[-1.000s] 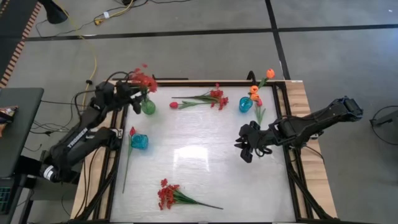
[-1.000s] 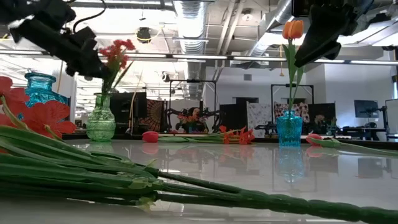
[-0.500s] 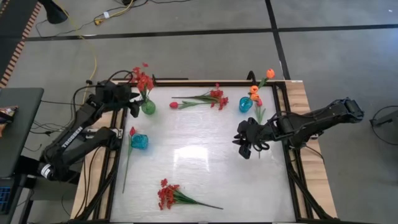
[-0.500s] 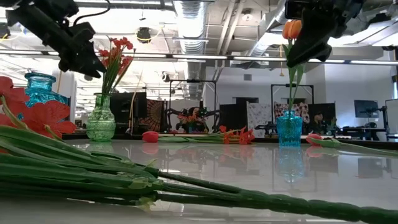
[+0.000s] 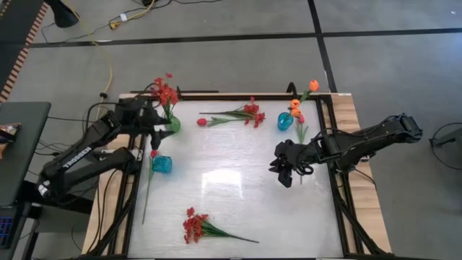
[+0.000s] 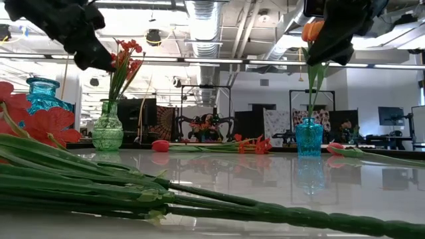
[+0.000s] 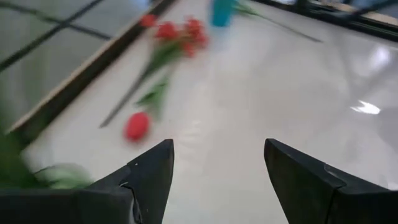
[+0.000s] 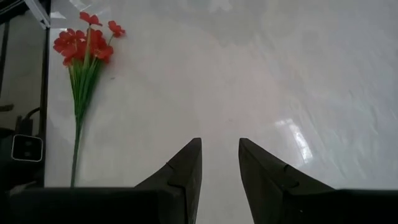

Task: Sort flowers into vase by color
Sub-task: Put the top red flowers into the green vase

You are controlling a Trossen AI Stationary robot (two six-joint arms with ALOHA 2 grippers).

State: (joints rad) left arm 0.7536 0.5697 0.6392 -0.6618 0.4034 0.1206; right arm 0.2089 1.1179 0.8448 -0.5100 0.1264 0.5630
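White glossy tabletop (image 5: 231, 195) with a wooden rim, and most of its middle is bare, so plenty of room there. One bushy red spray (image 5: 165, 92) already stands in the green glass vase (image 5: 172, 123) at the far-left corner. The left gripper (image 5: 153, 124) sits just beside that vase, fingers partly open and holding nothing. A teal glass vase (image 5: 162, 165) sits near the left edge with a red tulip bud on a long stem (image 5: 148, 184) lying along that edge beside it. Another red spray (image 5: 234, 115) with a red-pink tulip bud lies near the far edge. Orange tulip buds (image 5: 297, 107) stand in a second teal vase (image 5: 285, 120) at the far-right. A loose red spray (image 5: 202, 227) lies by the near edge. The right gripper (image 5: 284, 167) hangs over the right-centre, fingers close together, empty.
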